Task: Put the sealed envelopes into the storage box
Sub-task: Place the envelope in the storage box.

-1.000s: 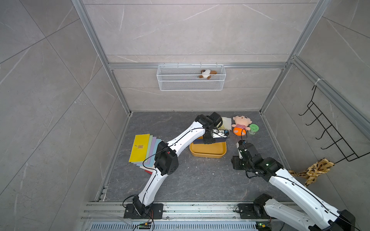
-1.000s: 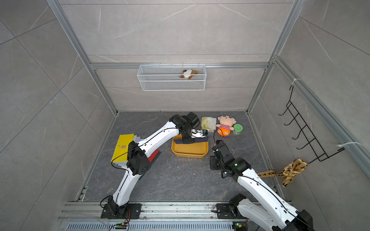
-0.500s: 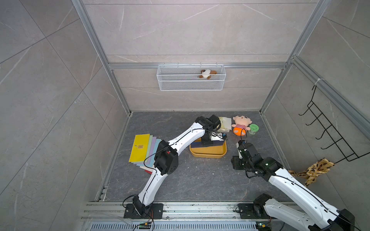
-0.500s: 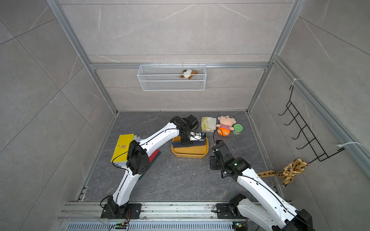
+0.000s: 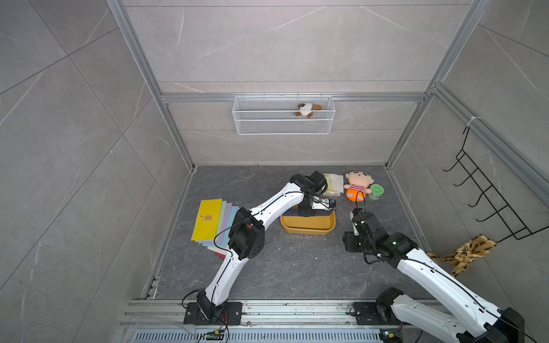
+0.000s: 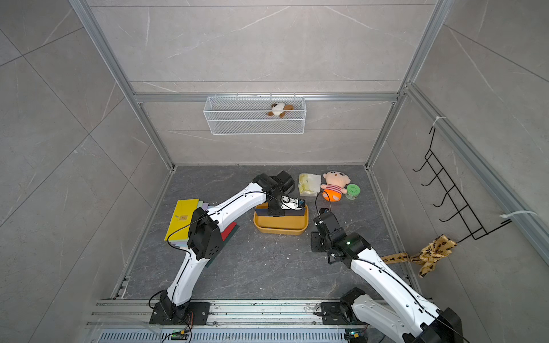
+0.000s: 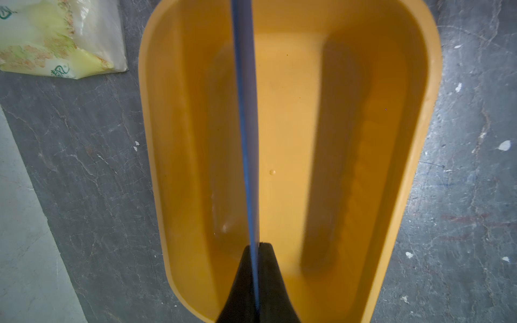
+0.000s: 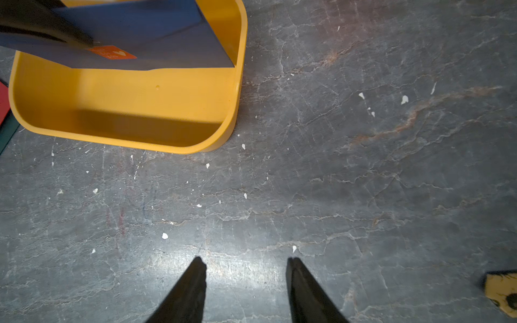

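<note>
Left wrist shows left jaws clamping navy envelope (image 7: 246, 112) over storage box (image 7: 414, 125); right jaws gape empty.

- The left hand (image 7: 256, 247) has been drawn away from the back edge of the desk and lowered over the storage box (image 5: 307, 229).
- The navy envelope (image 8: 156, 30) pinched in it has been carried down with it. It is now seen edge-up over the inside of the box, by the wall nearest the desk's back edge.
- The crinkly packet (image 5: 334, 183), partly covered by the arm before, has been left more exposed in a top view.
</note>
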Available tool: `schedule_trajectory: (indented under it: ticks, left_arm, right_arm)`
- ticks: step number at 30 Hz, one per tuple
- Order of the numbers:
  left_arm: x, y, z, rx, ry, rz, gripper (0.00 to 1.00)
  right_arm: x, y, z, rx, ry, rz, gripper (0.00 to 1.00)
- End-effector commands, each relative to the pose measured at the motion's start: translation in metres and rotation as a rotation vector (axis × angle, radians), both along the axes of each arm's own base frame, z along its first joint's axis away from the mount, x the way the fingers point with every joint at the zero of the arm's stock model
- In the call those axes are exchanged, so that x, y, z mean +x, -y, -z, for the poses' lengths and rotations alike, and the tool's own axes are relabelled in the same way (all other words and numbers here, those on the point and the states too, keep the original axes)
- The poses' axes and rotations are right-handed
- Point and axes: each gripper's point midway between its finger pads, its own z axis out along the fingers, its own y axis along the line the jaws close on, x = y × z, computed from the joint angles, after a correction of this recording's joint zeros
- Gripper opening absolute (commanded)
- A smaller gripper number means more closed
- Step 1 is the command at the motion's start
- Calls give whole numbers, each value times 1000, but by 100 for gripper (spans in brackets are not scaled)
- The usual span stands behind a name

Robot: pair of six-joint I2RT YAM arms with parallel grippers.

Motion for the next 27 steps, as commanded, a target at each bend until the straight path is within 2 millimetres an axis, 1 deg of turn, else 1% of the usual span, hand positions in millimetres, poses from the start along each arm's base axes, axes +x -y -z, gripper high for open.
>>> schedule_trajectory:
  ticks: [1,4,6,8,10,13,14,15,20,27]
  left_arm:
    - [2,-1,-2,12,42,28,19]
    - [3,-1,-3,7,66,27,22]
    - [6,0,-8,-6,91,29,22]
    - [13,2,-15,-19,137,25,25]
    - [22,2,-21,-25,189,17,32]
    - [32,5,-34,-58,242,3,36]
    - [35,7,-40,-76,261,-3,41]
    - [37,8,-44,-87,275,-5,42]
    - [49,10,-56,-114,334,-24,43]
    - [63,9,-63,-143,379,-65,45]
  right_arm:
    - [1,0,-3,-4,-2,-2,51]
    - [1,0,-3,-2,-4,-2,50]
    - [2,-1,-2,-2,-6,-2,51]
    - [2,-1,-2,-1,-8,-2,50]
    - [2,-1,-2,2,-7,-2,50]
    - [2,-1,-1,2,-11,-1,51]
    - [2,-2,-1,3,-13,-3,50]
    - [1,-1,0,2,-14,-3,50]
    - [1,-2,-1,6,-15,-7,51]
    - [2,-3,0,8,-16,-10,50]
